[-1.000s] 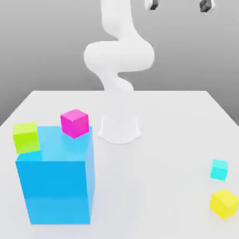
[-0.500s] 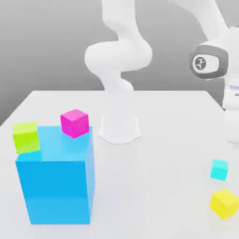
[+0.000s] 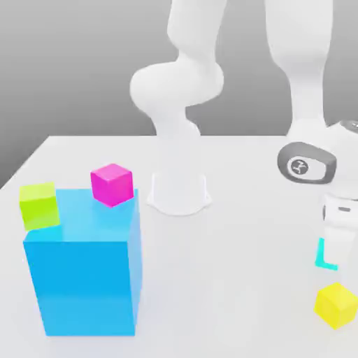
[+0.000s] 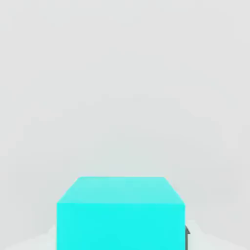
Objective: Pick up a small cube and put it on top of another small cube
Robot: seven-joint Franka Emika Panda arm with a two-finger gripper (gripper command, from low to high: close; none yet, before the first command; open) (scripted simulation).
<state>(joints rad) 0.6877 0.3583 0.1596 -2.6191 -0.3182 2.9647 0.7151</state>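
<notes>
Claw (image 3: 338,260) points down, closed on cyan cube (image 4: 121,215) on table (image 3: 238,280).

It was a simulated tabletop workspace: a plain white table (image 3: 231,280) against a featureless grey backdrop, with flat-coloured cubes and a smooth white robot arm (image 3: 178,91).

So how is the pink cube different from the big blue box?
The pink cube is small, and the blue box is far bigger. One is pink, the other blue. The pink cube sits up on the far corner of the blue box's top, while the blue box stands on the table. The pink cube is turned corner-on, the blue box faces front. Both are plain, solid-coloured blocks.
</notes>
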